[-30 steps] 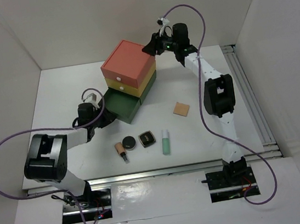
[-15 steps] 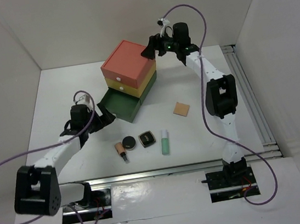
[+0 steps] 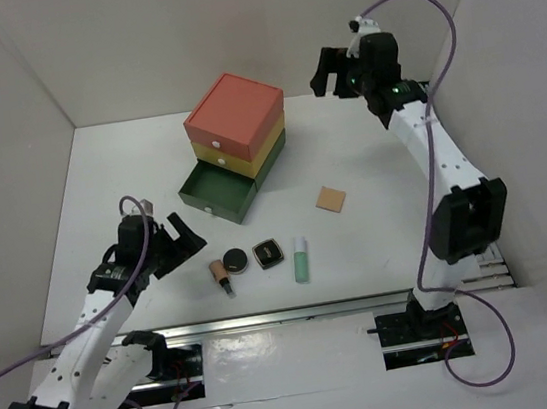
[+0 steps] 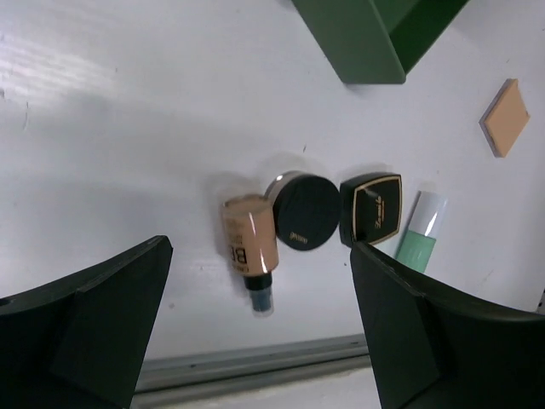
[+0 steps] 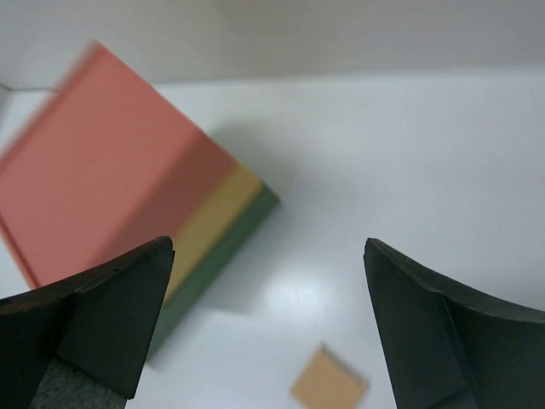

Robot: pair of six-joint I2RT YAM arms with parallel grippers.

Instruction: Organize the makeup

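Left pincer (image 3: pixel 169 240), spread and empty, hovers at near left beside a row of makeup on the tabletop (image 3: pixel 361 253): tan bottle (image 3: pixel 221 273), round compact (image 3: pixel 236 261), square compact (image 3: pixel 268 254) and mint tube (image 3: pixel 303 259). The bottle touches the round compact, so it is best gripped at its near, dark-capped end and carried to the open green drawer (image 3: pixel 216 192) just beyond. Farther right the sponge (image 3: pixel 330 198) lies apart, and at far right the raised right pincer (image 3: pixel 328 68), spread and empty, obstructs nothing.
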